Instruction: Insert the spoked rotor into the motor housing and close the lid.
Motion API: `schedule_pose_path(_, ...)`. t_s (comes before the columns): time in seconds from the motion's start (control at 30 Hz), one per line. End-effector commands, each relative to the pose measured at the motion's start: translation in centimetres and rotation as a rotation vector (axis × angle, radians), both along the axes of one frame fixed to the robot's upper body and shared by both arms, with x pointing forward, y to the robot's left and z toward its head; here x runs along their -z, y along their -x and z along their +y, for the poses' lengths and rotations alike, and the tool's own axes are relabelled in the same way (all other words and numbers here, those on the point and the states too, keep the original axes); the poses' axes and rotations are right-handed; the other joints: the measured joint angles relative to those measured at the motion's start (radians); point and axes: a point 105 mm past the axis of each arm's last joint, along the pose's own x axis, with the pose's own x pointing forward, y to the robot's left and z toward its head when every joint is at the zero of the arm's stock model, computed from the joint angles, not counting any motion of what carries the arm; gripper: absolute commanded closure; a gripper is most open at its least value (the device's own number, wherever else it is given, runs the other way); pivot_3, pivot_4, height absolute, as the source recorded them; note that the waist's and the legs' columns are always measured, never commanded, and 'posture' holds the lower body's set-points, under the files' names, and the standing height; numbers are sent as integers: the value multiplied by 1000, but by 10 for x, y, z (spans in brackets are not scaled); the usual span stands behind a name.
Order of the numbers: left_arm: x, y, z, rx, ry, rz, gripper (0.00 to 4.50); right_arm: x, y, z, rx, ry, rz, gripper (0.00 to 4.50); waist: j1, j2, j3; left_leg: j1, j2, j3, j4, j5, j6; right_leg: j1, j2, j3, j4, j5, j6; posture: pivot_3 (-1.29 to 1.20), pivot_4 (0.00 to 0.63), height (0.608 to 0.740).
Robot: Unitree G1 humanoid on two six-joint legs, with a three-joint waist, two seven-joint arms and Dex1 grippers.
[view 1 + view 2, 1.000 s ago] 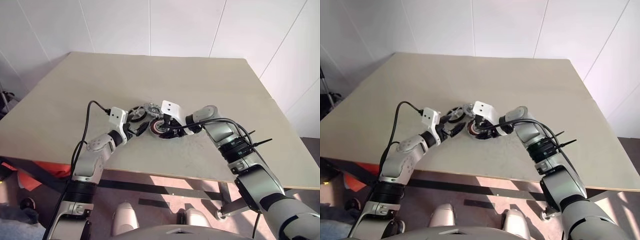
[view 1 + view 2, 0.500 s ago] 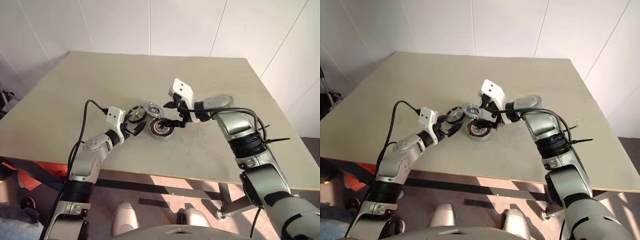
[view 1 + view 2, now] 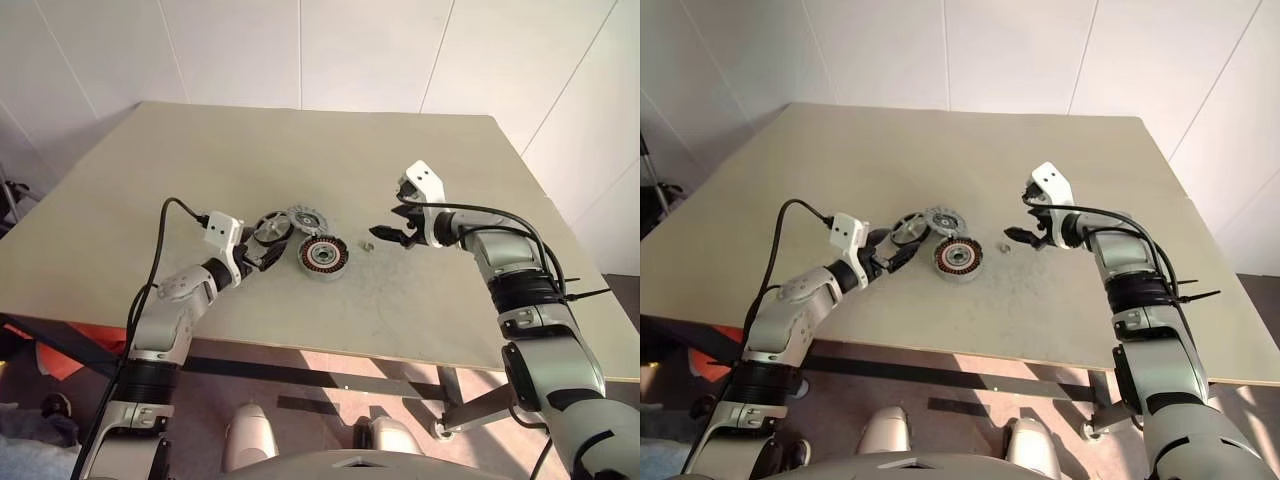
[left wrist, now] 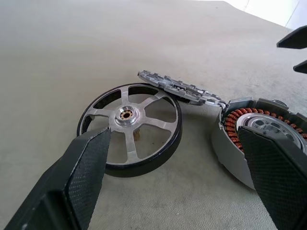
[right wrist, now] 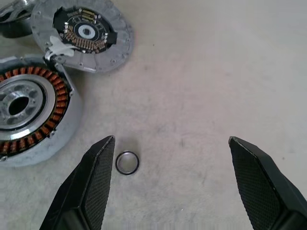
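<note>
Black-rimmed spoked rotor lying tilted on the counter, just ahead of the left end effector, standing wide and empty. Sitting beside the motor housing, lid just behind. Right end effector hanging farther away, also wide.

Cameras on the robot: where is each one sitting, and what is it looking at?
Head views: up on the head, looking down at the table; both arms show.
Left wrist view: behind the open left gripper, facing the spoked rotor, lid and motor housing.
Right wrist view: behind the open right gripper, above a small ring.
Shared: both wrist views show housing and lid.
</note>
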Motion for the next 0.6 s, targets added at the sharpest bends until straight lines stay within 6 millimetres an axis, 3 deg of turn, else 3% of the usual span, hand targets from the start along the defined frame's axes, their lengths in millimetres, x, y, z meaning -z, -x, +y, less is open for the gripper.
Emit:
schedule_pose_path(0.03, -15, -6, -4, 23, 4, -47, 0, -8, 7, 14, -58, -35, -38, 223, 0, 0, 0, 0, 0, 0, 0, 0, 0, 0, 0, 0, 0, 0, 0, 0, 0, 740)
schedule_pose_path(0.17, -17, -7, -7, 37, 7, -50, 0, 8, 11, 20, -43, -49, -4, 223, -1, 0, 0, 1, 0, 0, 1, 0, 0, 0, 0, 0, 1, 0, 0, 0, 0, 740)
schedule_pose_path(0.33, -17, -8, -6, 42, -1, -48, 0, 12, 7, 24, -30, -56, -2, 223, 0, 0, 0, 1, 0, 0, 1, 0, 0, 0, 0, 0, 1, 0, 0, 0, 0, 740)
schedule_pose_path(0.6, -17, -7, -3, 34, -12, -50, 0, 36, 5, 15, -8, 6, 39, 223, -1, 0, 0, 1, 0, 0, 1, 0, 0, 1, 0, 0, 1, 0, 0, 0, 0, 740)
